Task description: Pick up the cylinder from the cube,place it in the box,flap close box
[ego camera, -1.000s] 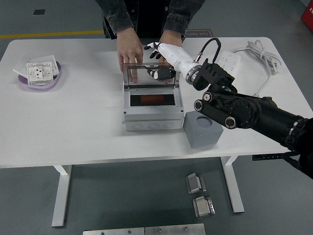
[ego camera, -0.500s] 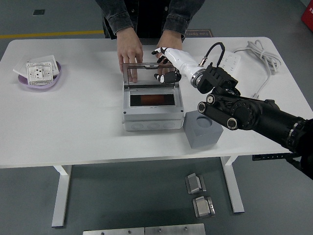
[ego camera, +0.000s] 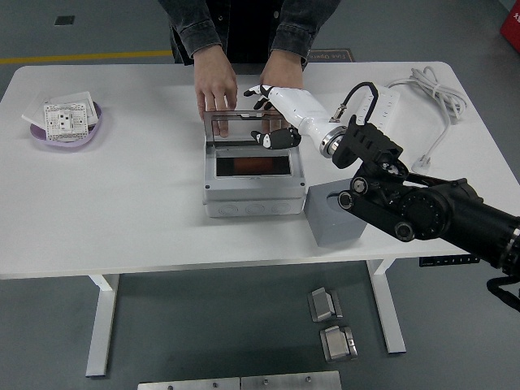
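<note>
A grey box (ego camera: 253, 199) stands mid-table with its clear lid (ego camera: 236, 126) tilted up at the back. Through the opening a dark red shape (ego camera: 253, 166) shows inside; I take it for the cylinder. My right hand (ego camera: 264, 114), white with black fingertips, lies over the lid's right part, fingers spread behind its top edge and thumb in front, holding nothing. The grey cube (ego camera: 329, 223) sits right of the box, its top partly hidden by my right forearm. A person at the far side rests one hand (ego camera: 215, 85) on the table behind the lid and the other (ego camera: 284, 71) behind my hand.
A purple dish (ego camera: 69, 134) holding a white socket plate sits at the far left. A white power strip (ego camera: 382, 101) and its coiled cable (ego camera: 431, 89) lie at the back right. Metal blocks (ego camera: 329, 321) rest on the floor below the table.
The lid's top edge has dropped lower and forward under my right hand. My right forearm has swung down and right, now covering the cube's top hole. The person's hands stay put.
</note>
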`<action>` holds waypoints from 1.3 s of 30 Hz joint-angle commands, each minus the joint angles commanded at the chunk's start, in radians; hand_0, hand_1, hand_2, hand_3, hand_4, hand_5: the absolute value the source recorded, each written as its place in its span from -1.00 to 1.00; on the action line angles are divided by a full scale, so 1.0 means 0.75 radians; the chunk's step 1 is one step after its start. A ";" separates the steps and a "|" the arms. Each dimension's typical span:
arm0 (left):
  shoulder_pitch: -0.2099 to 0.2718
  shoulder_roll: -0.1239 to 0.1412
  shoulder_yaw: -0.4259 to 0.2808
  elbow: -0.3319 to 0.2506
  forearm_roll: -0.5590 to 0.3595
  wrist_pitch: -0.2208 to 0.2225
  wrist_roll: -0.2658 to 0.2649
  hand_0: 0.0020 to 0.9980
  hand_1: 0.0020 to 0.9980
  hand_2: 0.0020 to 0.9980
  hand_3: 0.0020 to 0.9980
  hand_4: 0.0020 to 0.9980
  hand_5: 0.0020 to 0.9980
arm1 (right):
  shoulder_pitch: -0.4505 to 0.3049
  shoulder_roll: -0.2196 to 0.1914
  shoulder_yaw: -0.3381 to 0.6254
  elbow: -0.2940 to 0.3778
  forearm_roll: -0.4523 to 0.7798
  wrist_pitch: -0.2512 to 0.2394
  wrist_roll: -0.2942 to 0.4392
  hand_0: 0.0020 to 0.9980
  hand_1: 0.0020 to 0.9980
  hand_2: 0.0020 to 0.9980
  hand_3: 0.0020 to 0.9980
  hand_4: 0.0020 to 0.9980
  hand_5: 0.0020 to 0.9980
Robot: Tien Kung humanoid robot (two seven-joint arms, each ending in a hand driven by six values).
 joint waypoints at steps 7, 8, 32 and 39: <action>0.004 -0.001 0.000 0.004 -0.002 0.001 0.000 0.42 0.42 0.17 0.57 0.50 -0.41 | -0.062 -0.030 0.003 0.048 -0.031 -0.006 0.002 0.52 0.39 0.41 0.67 0.43 -0.76; 0.004 -0.002 -0.001 0.003 -0.001 0.001 0.000 0.42 0.42 0.17 0.57 0.50 -0.41 | -0.069 -0.034 0.006 0.054 -0.036 -0.006 0.001 0.52 0.39 0.41 0.67 0.43 -0.76; 0.010 -0.009 -0.007 0.002 -0.003 0.000 -0.001 0.42 0.42 0.17 0.57 0.50 -0.41 | -0.231 -0.087 0.035 0.256 -0.091 -0.044 -0.017 0.40 0.37 0.41 0.67 0.42 -0.73; 0.012 -0.009 -0.005 0.003 -0.006 0.000 -0.001 0.42 0.42 0.17 0.57 0.50 -0.42 | -0.263 -0.087 0.037 0.276 -0.102 -0.050 -0.018 0.39 0.37 0.40 0.67 0.42 -0.73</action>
